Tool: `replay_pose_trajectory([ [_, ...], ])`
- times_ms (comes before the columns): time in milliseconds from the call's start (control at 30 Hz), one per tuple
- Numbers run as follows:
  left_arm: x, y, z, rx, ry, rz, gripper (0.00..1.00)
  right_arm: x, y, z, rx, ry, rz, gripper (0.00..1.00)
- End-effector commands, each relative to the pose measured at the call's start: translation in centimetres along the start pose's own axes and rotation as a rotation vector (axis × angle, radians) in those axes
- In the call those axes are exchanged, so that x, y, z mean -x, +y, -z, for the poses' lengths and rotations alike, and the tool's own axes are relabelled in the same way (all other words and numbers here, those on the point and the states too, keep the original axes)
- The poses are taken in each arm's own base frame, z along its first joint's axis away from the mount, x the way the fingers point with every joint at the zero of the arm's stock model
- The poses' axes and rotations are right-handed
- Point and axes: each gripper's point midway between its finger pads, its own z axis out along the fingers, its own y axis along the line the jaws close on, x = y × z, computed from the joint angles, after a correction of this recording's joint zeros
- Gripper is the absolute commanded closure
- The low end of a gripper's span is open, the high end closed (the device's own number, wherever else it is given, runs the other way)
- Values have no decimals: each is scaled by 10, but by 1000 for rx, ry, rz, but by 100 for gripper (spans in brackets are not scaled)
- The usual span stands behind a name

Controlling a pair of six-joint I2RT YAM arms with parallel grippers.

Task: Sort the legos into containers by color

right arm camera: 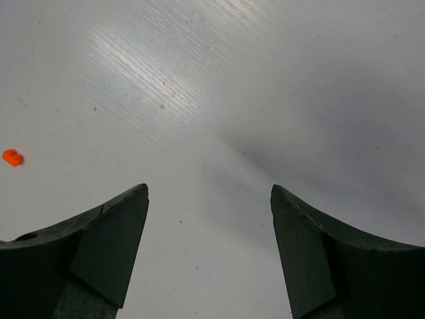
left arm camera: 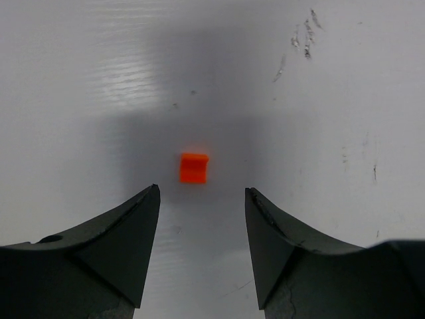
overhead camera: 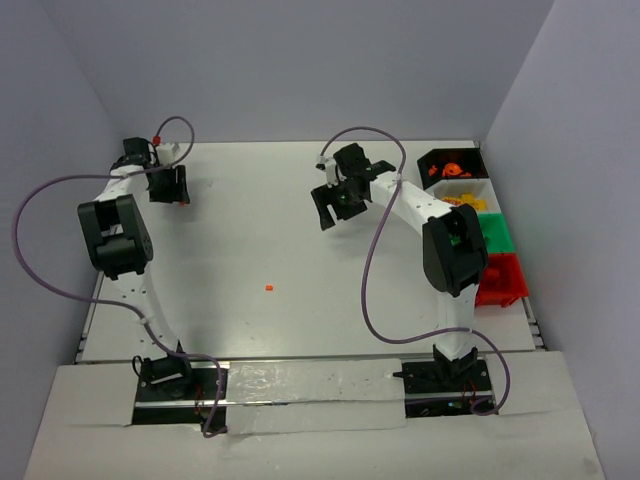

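In the left wrist view a small orange lego (left arm camera: 194,167) lies on the white table just beyond the tips of my left gripper (left arm camera: 202,191), in line with the gap between the open fingers and untouched. From above, my left gripper (overhead camera: 168,186) hangs over the far left of the table. Another orange lego (overhead camera: 270,287) lies alone mid-table; the right wrist view shows an orange lego (right arm camera: 12,157) far to the left. My right gripper (overhead camera: 335,208) hovers open and empty over bare table (right arm camera: 209,191). The containers (overhead camera: 497,240) stand in a row at the right edge.
The black bin (overhead camera: 436,158) holds orange pieces and the white bin (overhead camera: 482,187) holds yellow ones; the green bin (overhead camera: 496,232) and red bin (overhead camera: 503,281) are partly hidden behind my right arm. Grey walls close in the table on three sides.
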Motion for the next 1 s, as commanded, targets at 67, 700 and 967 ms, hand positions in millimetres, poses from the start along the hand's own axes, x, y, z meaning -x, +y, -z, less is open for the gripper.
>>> replay_pose_trajectory([
  [67, 13, 0, -13, 31, -15, -96, 41, 2, 2, 11, 17, -7, 4, 19],
  [700, 0, 5, -28, 63, 29, -105, 59, 0, 3, 3, 50, 18, -7, 21],
  [967, -8, 0, -34, 63, 51, -124, 67, -3, 4, 1, 55, 28, -15, 21],
])
